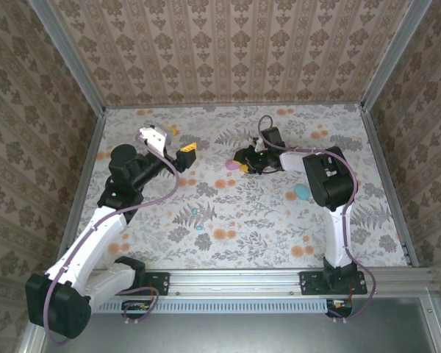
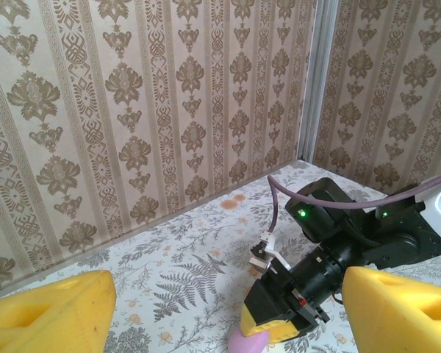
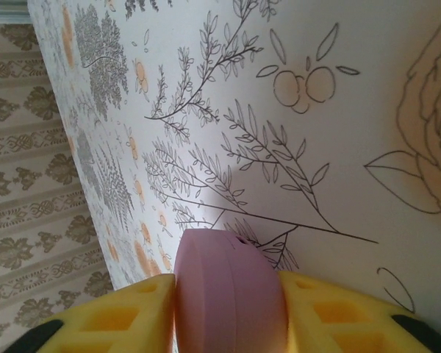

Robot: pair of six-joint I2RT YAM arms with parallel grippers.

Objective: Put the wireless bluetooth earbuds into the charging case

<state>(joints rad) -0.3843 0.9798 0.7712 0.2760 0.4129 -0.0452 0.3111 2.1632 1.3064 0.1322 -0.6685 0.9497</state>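
Right claw [image 3: 228, 285]: pads [image 3: 132, 316] clamp pink charging case [image 3: 230, 294], rounded end jutting beyond them.
Left claw [image 2: 228, 309]: wide apart, empty.

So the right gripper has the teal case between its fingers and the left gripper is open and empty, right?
Not teal: the right gripper has the pink case between its fingers, as the right wrist view shows. The left gripper is open and empty.

A lab test booth: wallpapered panels [image 1: 235, 44] in aluminium framing [image 1: 68, 55] around a floral mat [image 1: 235, 213].
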